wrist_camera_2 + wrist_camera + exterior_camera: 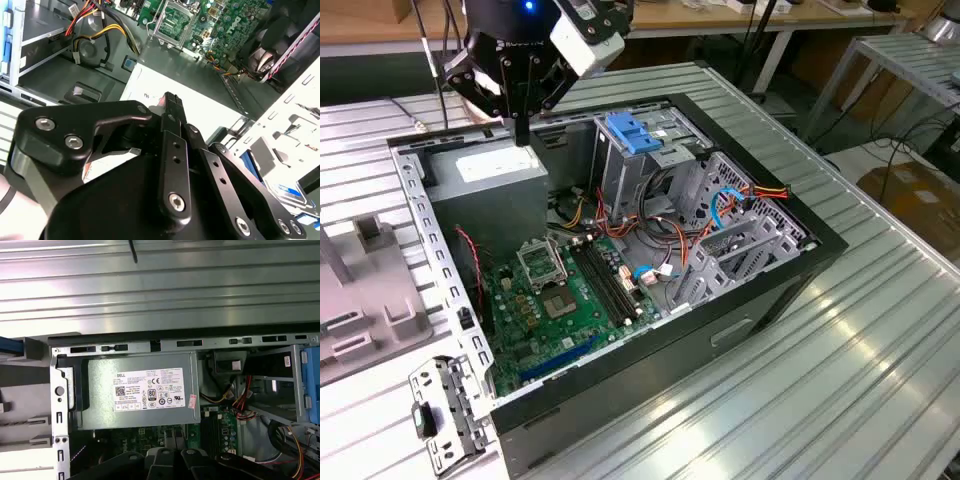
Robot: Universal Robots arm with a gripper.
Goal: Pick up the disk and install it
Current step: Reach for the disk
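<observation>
While the arm pointed down over the open computer case [825, 245], its gripper [523, 128] hovered just above the grey power supply [100, 415], jaws pressed together on nothing. A white sticker [150, 390] there carried fine black print. The disk [292, 194], blue-edged, lay outside the case wall.

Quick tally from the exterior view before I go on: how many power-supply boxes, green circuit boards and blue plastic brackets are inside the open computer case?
power-supply box: 1
green circuit board: 1
blue plastic bracket: 1
Total: 3
</observation>
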